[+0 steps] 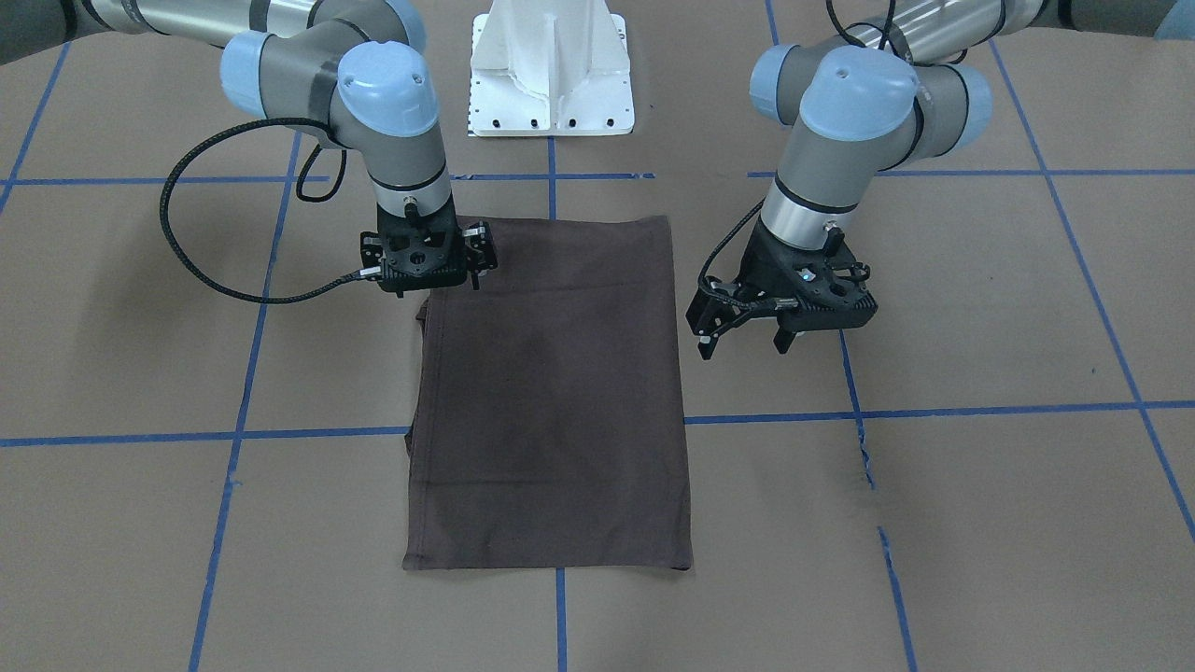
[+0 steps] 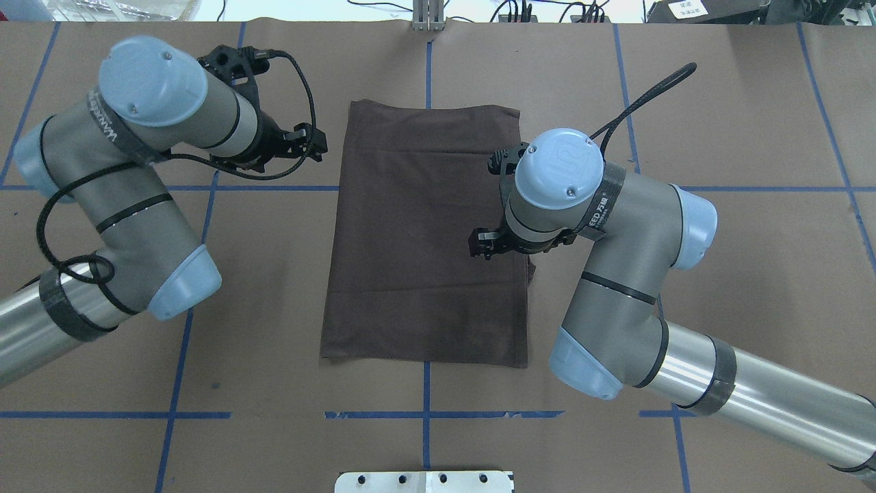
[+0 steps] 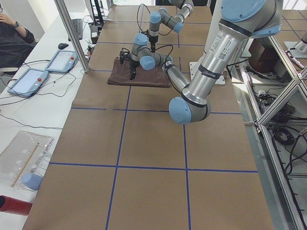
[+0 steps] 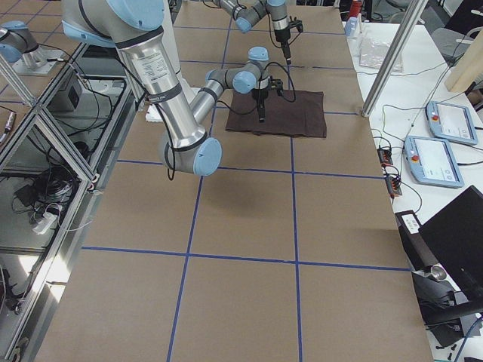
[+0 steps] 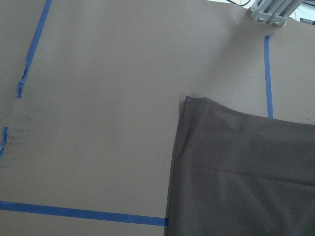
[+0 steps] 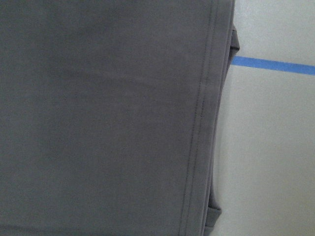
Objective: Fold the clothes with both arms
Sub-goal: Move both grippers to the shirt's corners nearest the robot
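T-shirt (image 1: 551,392), dark brown, lies flat as a smooth upright rectangle at mid-bench. One short edge faces the white pedestal base (image 1: 551,75) and the other faces the operators' side. It covers a crossing of the blue tape lines (image 1: 934,411) on the brown-papered bench (image 1: 980,523).

The left gripper (image 1: 744,341) hangs over bare bench just beside the shirt's long edge on the robot's left. It is clear of the cloth, its two fingers spread wide and holding nothing. Its wrist view looks down on one corner of the shirt and the bare paper beside it.

The right gripper (image 1: 429,261) points straight down over the shirt's opposite long edge. Its wrist view shows the cloth, the stitched hem there and bare bench beside it. Its jaws are wide apart.
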